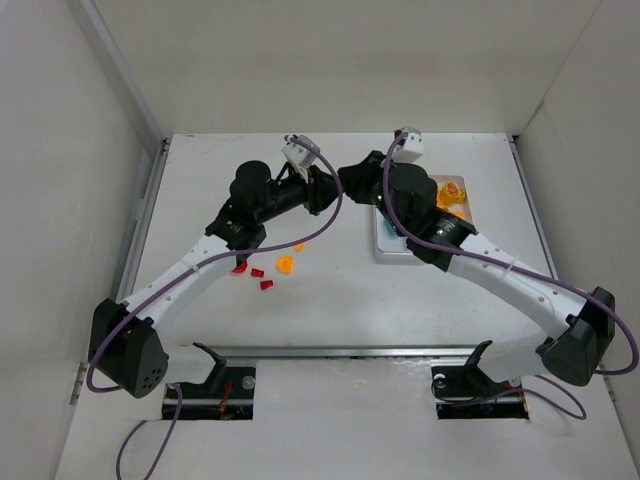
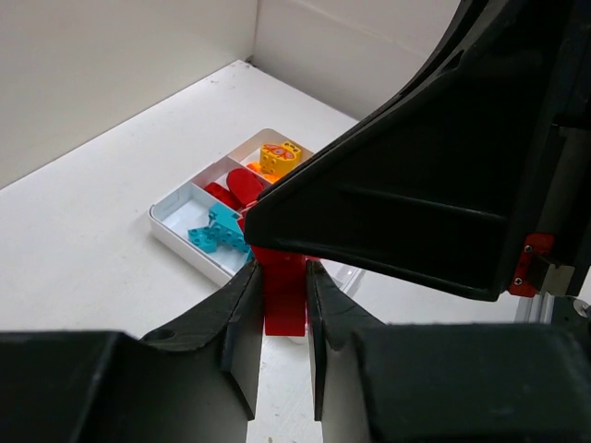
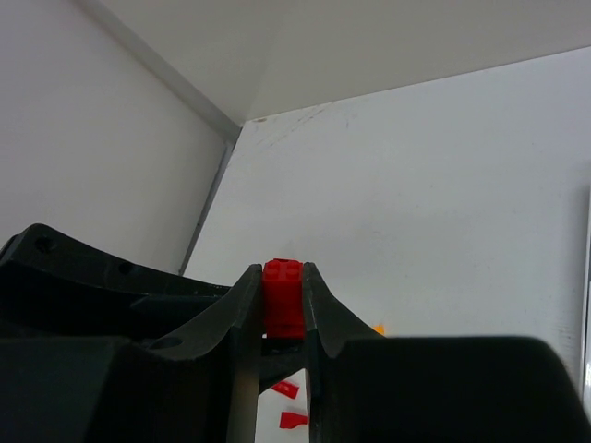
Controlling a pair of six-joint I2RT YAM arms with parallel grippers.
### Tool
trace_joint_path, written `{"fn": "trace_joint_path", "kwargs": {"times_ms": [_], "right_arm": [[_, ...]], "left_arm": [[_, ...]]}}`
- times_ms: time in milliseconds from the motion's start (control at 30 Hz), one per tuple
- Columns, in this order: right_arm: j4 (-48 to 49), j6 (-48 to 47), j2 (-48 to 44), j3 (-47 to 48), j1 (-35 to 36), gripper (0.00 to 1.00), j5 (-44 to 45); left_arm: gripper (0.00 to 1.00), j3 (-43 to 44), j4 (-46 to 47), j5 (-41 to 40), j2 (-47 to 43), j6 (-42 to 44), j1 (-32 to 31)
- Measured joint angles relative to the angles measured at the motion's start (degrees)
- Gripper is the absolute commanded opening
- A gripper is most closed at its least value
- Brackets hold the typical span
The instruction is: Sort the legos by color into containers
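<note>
Above the table's middle my two grippers meet tip to tip, left gripper (image 1: 325, 190) and right gripper (image 1: 352, 182). Both are shut on what looks like one red lego, hidden in the top view. In the left wrist view the lego (image 2: 284, 300) sits between my left gripper's (image 2: 282, 269) jaws and runs up under the right gripper's black body. From the right wrist, the studded red lego (image 3: 283, 295) is pinched in my right gripper (image 3: 283, 274). The white tray (image 2: 175, 235) holds teal legos (image 2: 217, 231), red legos (image 2: 235, 191) and yellow legos (image 2: 280, 159) in separate containers.
Loose red legos (image 1: 257, 272) and an orange lego (image 1: 285, 264) lie on the table under the left forearm. The right arm covers most of the tray (image 1: 385, 247). White walls close in the table at the left, right and back.
</note>
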Motion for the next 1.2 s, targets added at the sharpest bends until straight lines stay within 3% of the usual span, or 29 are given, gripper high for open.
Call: {"fn": "trace_joint_path", "kwargs": {"times_ms": [333,433,633,833,900,1100,1167,1200], "right_arm": [[-0.87,-0.74,-1.40,-1.73,-0.52,0.00,6.38],[-5.49,-1.64,-1.07,-0.04,-6.21,0.00,5.64],[-17.00,-4.79,8.92,7.48,-26.97,0.00,-4.61],[-27.17,-9.05,20.46,3.72,-28.79,0.00,-5.92],[-29.55,-9.60,22.38,1.31,-28.55,0.12,-6.73],[-32.09,-10.19,24.17,0.20,-28.44,0.36,-7.52],[-32.13,-10.32,24.17,0.24,-28.44,0.48,-7.48],[-32.15,-10.38,24.17,0.24,-28.44,0.60,-7.50]], "left_arm": [[0.00,-1.81,-3.76,-1.53,-2.21,1.92,-0.66],[0.00,-3.58,-5.53,-2.62,-4.15,3.74,-0.83],[0.00,-4.59,-6.97,-4.15,-5.33,7.58,-1.51],[0.00,-5.62,-7.93,-6.14,-6.19,10.60,-2.14],[0.00,-5.79,-8.11,-6.29,-6.34,11.10,-2.27],[0.00,-5.79,-8.37,-6.69,-6.43,11.78,-2.38],[0.00,-5.79,-8.37,-6.91,-6.45,11.91,-2.38],[0.00,-5.79,-8.37,-7.06,-6.45,11.93,-2.38]]}}
